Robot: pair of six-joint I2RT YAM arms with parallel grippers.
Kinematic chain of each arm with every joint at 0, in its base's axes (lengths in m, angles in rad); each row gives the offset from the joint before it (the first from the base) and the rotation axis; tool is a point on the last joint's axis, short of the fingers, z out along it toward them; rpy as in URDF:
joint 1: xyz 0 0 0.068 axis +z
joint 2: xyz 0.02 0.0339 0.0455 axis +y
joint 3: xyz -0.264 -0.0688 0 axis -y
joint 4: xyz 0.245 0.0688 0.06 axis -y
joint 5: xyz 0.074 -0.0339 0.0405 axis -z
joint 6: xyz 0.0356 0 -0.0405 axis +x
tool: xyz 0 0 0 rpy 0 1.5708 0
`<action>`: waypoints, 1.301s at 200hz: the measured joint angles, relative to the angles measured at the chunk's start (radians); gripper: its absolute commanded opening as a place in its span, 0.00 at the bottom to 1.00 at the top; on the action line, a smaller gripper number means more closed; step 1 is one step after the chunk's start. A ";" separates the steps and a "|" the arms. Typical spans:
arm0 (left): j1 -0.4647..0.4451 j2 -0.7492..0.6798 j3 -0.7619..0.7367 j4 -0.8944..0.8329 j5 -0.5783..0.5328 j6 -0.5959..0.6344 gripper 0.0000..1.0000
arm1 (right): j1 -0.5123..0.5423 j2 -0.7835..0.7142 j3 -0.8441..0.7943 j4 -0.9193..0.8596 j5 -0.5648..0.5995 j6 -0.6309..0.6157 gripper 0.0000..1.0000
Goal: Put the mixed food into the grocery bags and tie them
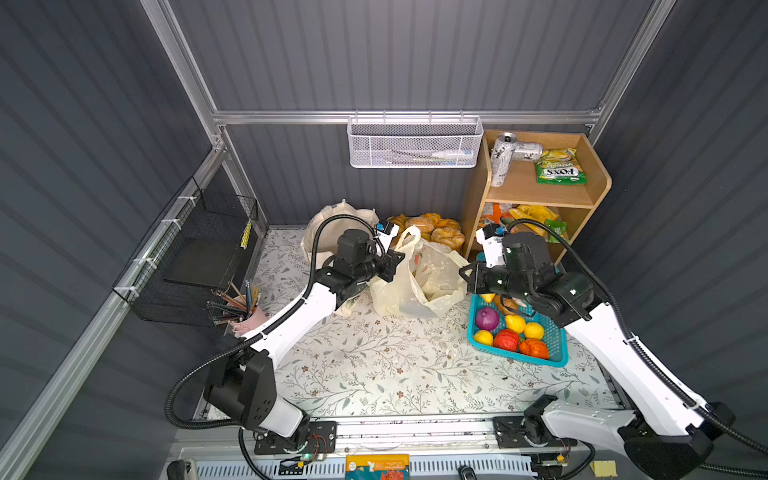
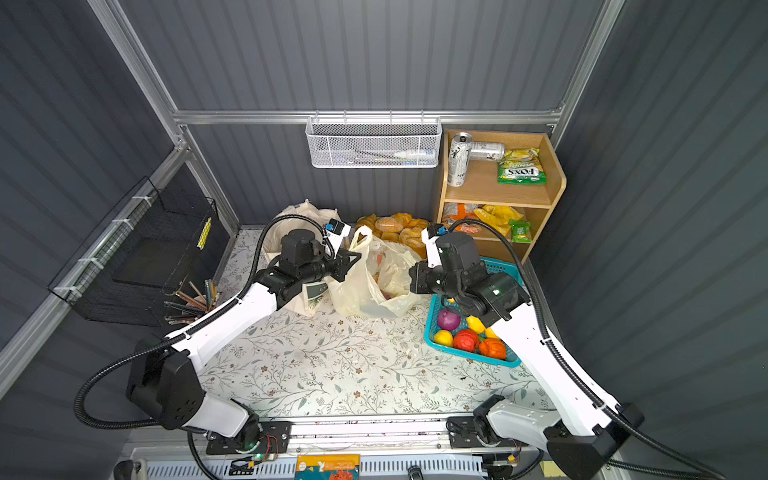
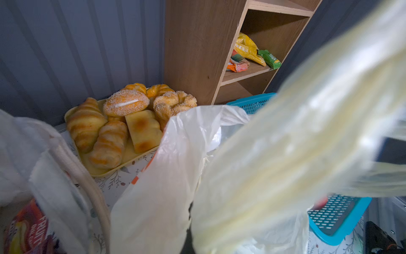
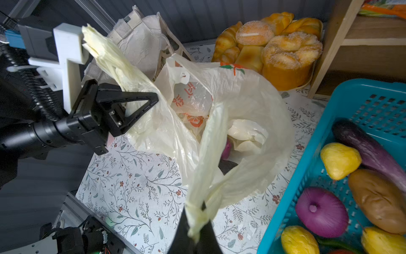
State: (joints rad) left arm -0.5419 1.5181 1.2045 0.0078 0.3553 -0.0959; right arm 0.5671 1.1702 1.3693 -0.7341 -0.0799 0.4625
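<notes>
**Bag [image 1: 419, 286] handles pinched, knot next**

The bag sits on the table [image 1: 374, 365] between the tote [image 1: 328, 226] and the basket [image 1: 555, 349], in front of the bread [image 1: 432, 230]. The left gripper [image 4: 153, 97] is clamped on one bunched handle [image 4: 105, 50]. The right gripper [image 4: 196, 222] is clamped on the other handle [image 4: 211, 136].

This bag looks loaded, so tying seems to be the step in hand. To do it well:

- Hold both pinches firm, since thin film slips.
- Lift only enough to tauten the handles, without raising the food.
- Cross one handle over the other above the mouth.

Pulling apart too hard may tear the film or tip the bag toward the basket.
</notes>
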 measured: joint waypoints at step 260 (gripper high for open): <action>0.153 0.258 0.020 0.559 0.762 -0.348 0.00 | -0.010 0.110 0.390 -0.019 -0.088 -0.329 0.78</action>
State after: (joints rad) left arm -0.3889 1.7760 1.2247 0.5667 1.1175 -0.4442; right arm 0.5568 1.2804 1.7592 -0.7532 -0.1680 0.1333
